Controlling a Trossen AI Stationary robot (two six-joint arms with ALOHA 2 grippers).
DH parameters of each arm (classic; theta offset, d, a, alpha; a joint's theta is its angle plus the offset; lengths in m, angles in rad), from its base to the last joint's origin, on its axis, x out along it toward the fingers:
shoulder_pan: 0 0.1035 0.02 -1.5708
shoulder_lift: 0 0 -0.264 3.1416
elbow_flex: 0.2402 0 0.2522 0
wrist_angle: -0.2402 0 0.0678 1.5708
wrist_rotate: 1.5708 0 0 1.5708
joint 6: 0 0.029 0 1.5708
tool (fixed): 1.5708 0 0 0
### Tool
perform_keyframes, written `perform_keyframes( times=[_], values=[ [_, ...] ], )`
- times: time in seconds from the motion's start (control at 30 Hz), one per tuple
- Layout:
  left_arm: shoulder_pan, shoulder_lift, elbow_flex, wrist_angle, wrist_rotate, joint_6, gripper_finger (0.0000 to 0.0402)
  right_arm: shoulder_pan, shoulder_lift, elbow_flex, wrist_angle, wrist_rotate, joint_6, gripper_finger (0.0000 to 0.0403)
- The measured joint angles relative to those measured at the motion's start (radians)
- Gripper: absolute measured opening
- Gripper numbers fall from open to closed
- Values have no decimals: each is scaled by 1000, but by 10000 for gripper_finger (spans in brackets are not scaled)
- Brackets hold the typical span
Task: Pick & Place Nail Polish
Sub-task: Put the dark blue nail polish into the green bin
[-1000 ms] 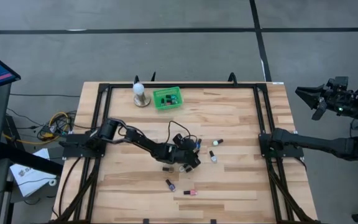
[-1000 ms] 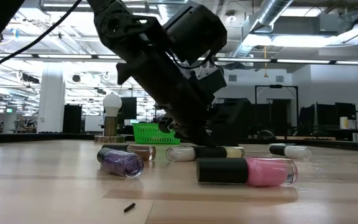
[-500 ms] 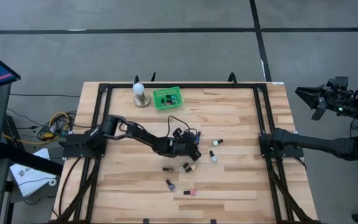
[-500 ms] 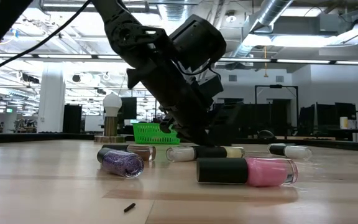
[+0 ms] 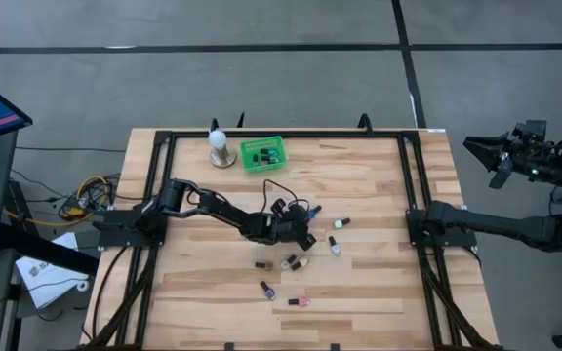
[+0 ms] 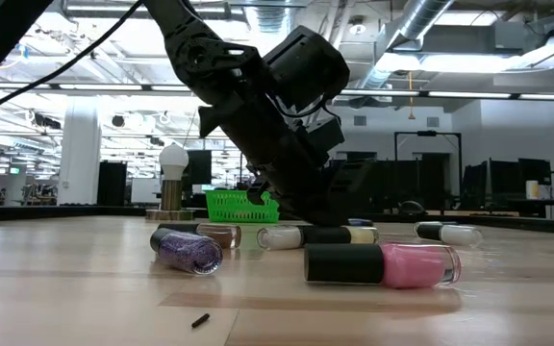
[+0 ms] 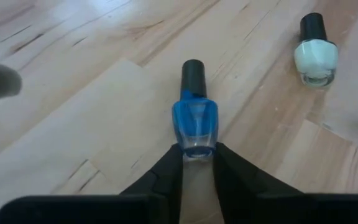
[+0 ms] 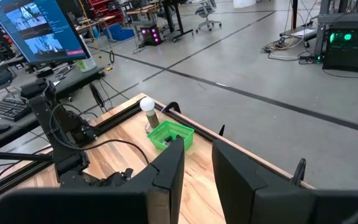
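A blue nail polish bottle (image 7: 194,118) with a black cap lies on the wooden table near its middle, cap pointing away from my left gripper (image 7: 197,154). That gripper (image 5: 303,228) is low over the table and shut on the bottle's bottom end. Several more bottles lie on their sides around it: a mint one (image 7: 316,55), a pink one (image 6: 392,266) and a purple one (image 6: 188,251). My right gripper (image 8: 197,171) waits off the table's right edge (image 5: 501,159), open and holding nothing. My left gripper pinches the blue bottle's glass bottom end (image 7: 196,148) between its two fingertips. The fingers come in low and slanting, and they lie along the bottle. The bottle points straight away from them. Whether it rests on the table or hangs just above it, I cannot tell.
A green basket (image 5: 262,154) holding small bottles stands at the table's far edge, with a white bulb-shaped thing (image 5: 220,146) to its left. Loose bottles lie toward the near edge (image 5: 300,302) and right of the gripper (image 5: 335,246). A black frame (image 5: 413,195) borders the table.
My left gripper has moved toward the table's far edge, off the cluster of bottles that it stood over, and now stands at the blue bottle. The other bottles have stayed where they were.
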Motion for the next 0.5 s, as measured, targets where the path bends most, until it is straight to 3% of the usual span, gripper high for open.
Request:
perform_keyframes(
  times=[0.27, 0.5],
  values=[
    [-14, -29, -5, -24, 50, 17, 96, 0, 0, 0, -14, 0, 0, 76],
    [-27, -150, -4, -17, 56, 225, 182, 0, 0, 0, -54, 0, 0, 76]
  ],
)
